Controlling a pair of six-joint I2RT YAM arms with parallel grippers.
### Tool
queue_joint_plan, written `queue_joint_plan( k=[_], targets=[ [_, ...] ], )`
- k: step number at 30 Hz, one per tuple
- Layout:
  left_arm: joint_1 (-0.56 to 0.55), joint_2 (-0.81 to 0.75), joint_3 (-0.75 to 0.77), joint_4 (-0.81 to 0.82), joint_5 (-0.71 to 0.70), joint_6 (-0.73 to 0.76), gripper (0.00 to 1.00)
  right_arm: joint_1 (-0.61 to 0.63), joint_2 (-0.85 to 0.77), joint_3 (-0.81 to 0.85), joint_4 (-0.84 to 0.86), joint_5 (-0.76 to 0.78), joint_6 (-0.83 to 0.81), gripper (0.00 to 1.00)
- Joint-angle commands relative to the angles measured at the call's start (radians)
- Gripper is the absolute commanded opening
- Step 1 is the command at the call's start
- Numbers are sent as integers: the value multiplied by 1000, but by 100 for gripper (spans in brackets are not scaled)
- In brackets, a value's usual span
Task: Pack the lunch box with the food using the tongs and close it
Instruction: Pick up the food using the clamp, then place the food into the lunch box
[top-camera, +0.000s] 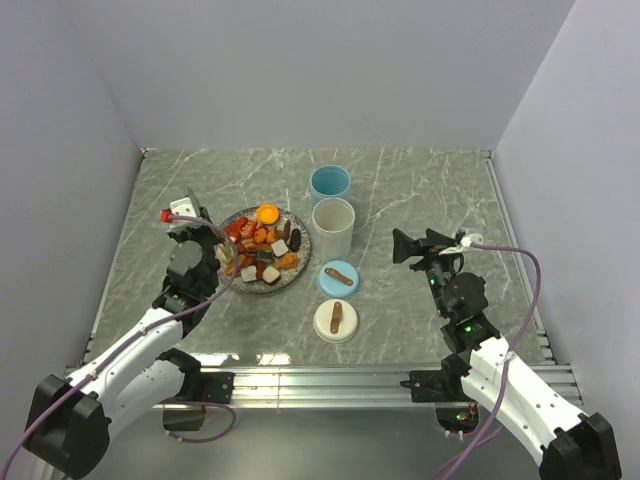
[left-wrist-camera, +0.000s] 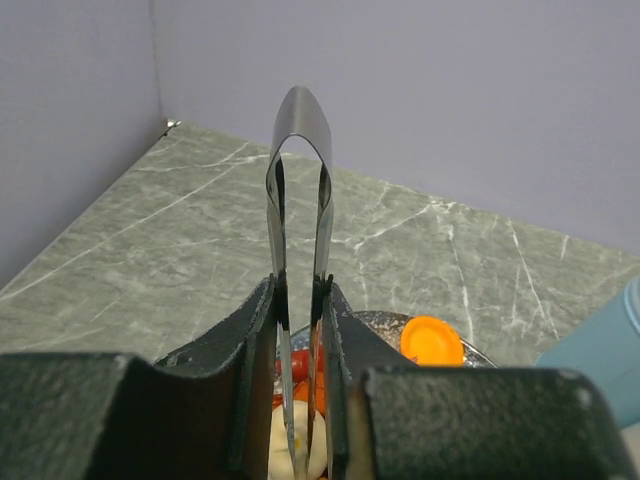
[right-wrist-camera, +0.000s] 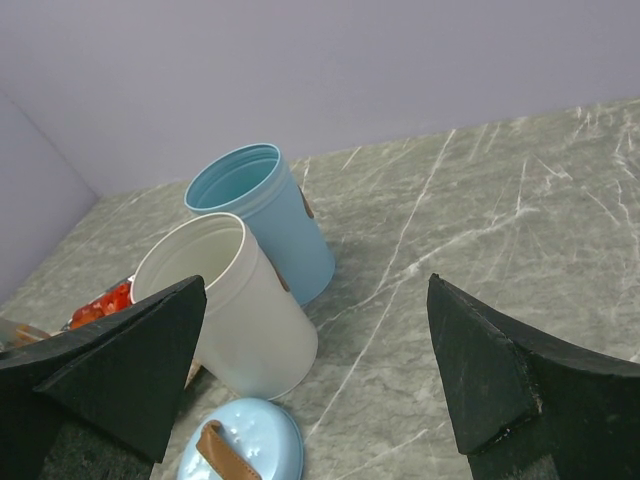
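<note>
The left arm (top-camera: 150, 335) reaches forward and to the right from its base, its wrist bent so that the left gripper (top-camera: 224, 258) is by the far left rim of the plate (top-camera: 268, 289). Its jaws are clamped on the tongs (left-wrist-camera: 300, 110), pressing the two thin metal arms nearly parallel. The looped end stands up above the fingers (left-wrist-camera: 255, 330) in the left wrist view. The food (top-camera: 262, 245) lies heaped on the plate, with an orange piece (left-wrist-camera: 432, 340) at the far side.

The right arm (top-camera: 500, 370) is raised over the right part of the table (top-camera: 420, 190). The right gripper (top-camera: 403, 248) points left toward the white container (right-wrist-camera: 235, 300) and the blue container (right-wrist-camera: 265, 215), well apart from both, jaws wide apart and holding nothing.

The tongs' tips are hidden below the fingers, so I cannot tell whether they pinch a piece. From above, the tongs' looped end shows beyond the left gripper. The blue lid (right-wrist-camera: 240, 445) is cut off at the bottom edge of the right wrist view.
</note>
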Motion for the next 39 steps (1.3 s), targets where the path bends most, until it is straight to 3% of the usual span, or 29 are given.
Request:
queue_joint_plan(
  k=[1,12,23,30,39],
  targets=[
    [1,-32,103,-24,81,-1,15,-6,-8,-3,46,-7,-14,98],
    [-36,20,349,-130,293,14,16,-6,-8,-3,45,4,-12,98],
    [-194,290,669,-124,443,59,16,-6,-5,-2,45,11,-12,98],
    [-266,450,817,-106,459,99,16,-8,-2,-3,51,11,-12,98],
    [-269,606,947,-57,471,131,17,-6,-2,-6,54,7,-12,98]
  ],
)
